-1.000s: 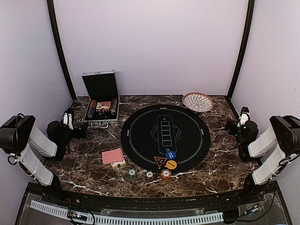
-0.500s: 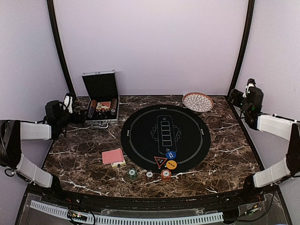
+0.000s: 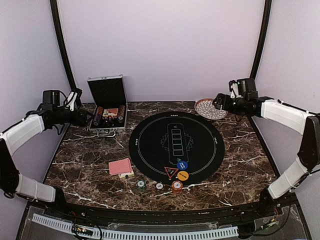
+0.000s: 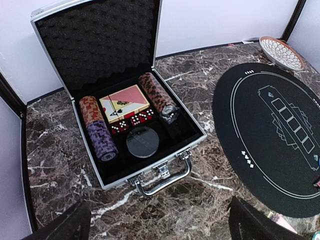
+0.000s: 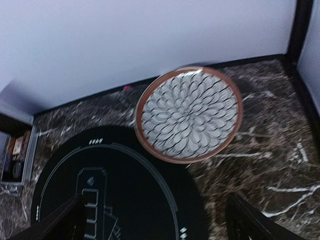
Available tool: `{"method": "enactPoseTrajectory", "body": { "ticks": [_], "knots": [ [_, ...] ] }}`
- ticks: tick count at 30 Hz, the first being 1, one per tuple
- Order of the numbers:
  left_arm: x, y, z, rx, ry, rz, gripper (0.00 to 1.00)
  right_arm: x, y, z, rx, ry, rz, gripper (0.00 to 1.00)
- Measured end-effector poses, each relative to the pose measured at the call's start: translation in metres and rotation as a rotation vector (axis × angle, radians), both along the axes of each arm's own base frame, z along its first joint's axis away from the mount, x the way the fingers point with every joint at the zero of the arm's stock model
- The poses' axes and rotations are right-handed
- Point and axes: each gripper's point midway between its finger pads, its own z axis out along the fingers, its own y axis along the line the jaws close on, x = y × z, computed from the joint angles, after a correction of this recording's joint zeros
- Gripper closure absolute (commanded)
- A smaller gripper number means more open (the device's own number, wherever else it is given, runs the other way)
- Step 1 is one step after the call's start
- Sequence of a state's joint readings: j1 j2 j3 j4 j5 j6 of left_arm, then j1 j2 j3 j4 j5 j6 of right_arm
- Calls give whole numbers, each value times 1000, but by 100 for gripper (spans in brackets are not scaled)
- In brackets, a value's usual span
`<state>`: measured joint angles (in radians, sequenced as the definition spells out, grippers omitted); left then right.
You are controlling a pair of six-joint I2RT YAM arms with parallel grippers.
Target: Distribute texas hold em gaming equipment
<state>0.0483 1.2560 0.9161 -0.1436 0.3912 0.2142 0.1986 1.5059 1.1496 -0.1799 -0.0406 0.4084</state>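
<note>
A red-backed card stack [image 3: 120, 167] lies on the marble at front left. A green chip [image 3: 141, 185], a white chip [image 3: 159, 186] and a red chip [image 3: 176, 186] sit by the mat's front edge. A blue chip [image 3: 182, 165], an orange chip [image 3: 183, 175] and the red-edged triangle marker [image 3: 171, 172] lie on the mat. My left gripper [image 3: 86, 119] hovers left of the open case, open and empty [image 4: 157, 225]. My right gripper [image 3: 218, 102] hovers over the dish's edge, open and empty [image 5: 155, 225].
The open silver case [image 3: 107, 105] at back left holds chip rolls [image 4: 101, 141], cards [image 4: 125, 101], red dice [image 4: 131, 122] and a black disc [image 4: 142, 141]. The petal-patterned dish [image 5: 189, 114] stands at back right. A round black mat [image 3: 176, 145] covers the middle.
Both arms have unfolded from the table's sides. The left gripper rose beside the case, the right gripper swung inward over the dish. The cards, chips and marker have not moved.
</note>
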Motion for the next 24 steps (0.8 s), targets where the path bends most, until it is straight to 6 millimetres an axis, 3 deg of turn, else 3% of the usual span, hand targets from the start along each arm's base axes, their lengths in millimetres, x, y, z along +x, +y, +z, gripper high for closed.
{"method": "enactPoseTrajectory", "body": {
  "ticks": [4,7,11,20,24],
  "knots": [
    [-12,-3,1,3,62,-23,1,-37,86,-13,-58,75,209,20],
    [-20,-3,-3,13,100,-33,1,-65,132,-23,-104,124,326,26],
    [-31,-4,-8,24,139,-43,1,-109,178,-45,-158,221,460,28],
    [-37,-5,-2,26,152,-55,1,-218,232,-100,-266,472,670,32],
    [-38,-6,-3,26,158,-58,1,-251,247,-117,-298,535,734,39]
  ]
}}
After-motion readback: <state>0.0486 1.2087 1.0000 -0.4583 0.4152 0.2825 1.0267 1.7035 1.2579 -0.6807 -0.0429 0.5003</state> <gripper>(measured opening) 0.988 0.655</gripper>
